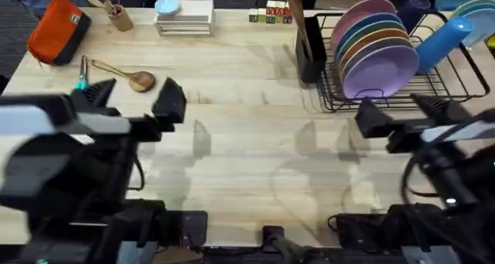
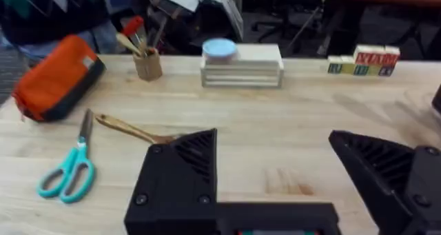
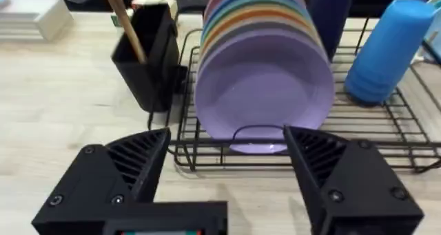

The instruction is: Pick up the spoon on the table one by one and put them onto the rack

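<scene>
Your left gripper (image 1: 135,97) hangs with its fingers spread wide and empty, above the table, short of the spoon (image 1: 124,74) and to its right. In the left wrist view the spoon's handle (image 2: 127,129) runs out from behind the nearer finger (image 2: 182,169), its bowl hidden behind it; teal scissors (image 2: 69,173) lie just beside. Your right gripper (image 3: 227,173) is open too, holding nothing, in front of the rack (image 3: 386,142), whose caddy (image 3: 148,52) already holds a wooden handle.

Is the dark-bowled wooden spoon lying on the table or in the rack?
On the table: the dark-bowled wooden spoon lies flat beside teal-handled scissors.
</scene>
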`<state>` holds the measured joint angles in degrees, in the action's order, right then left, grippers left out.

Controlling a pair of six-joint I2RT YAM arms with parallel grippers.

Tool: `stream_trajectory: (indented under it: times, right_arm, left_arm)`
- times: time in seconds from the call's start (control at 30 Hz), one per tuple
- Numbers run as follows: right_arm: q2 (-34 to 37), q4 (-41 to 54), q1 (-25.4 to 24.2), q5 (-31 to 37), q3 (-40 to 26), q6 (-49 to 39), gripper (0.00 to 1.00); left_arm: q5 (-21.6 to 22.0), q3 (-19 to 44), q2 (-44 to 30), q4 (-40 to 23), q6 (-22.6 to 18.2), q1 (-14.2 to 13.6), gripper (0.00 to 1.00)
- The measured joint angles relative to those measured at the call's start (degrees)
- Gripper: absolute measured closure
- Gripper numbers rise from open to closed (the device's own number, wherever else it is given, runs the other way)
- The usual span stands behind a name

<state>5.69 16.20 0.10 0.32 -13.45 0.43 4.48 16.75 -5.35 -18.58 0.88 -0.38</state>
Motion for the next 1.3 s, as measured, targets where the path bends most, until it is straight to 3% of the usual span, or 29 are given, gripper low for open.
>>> stream_trajectory:
  times: [0.4,0.67,0.93,1.2,1.3]
  right_arm:
    - [30.1,7.3,0.0,-0.2,-28.0,0.0,0.008]
    - [46.5,14.3,0.0,-0.2,-43.6,0.0,0.008]
    - [51.4,15.6,0.0,-0.2,-48.7,0.0,0.008]
    - [51.4,15.8,0.0,-0.2,-48.7,0.0,0.008]
    - [51.4,15.8,0.0,-0.2,-48.7,0.0,0.008]
  left_arm:
    - [0.7,23.7,-26.1,-6.0,0.0,0.0,0.008]
    - [0.9,43.0,-42.8,-17.2,0.0,0.0,0.008]
    - [0.9,54.9,-54.5,-26.5,-0.5,0.0,0.008]
    - [-0.4,55.6,-56.8,-27.3,-0.6,0.0,0.008]
    - [-0.4,55.6,-56.8,-28.0,-2.5,0.0,0.007]
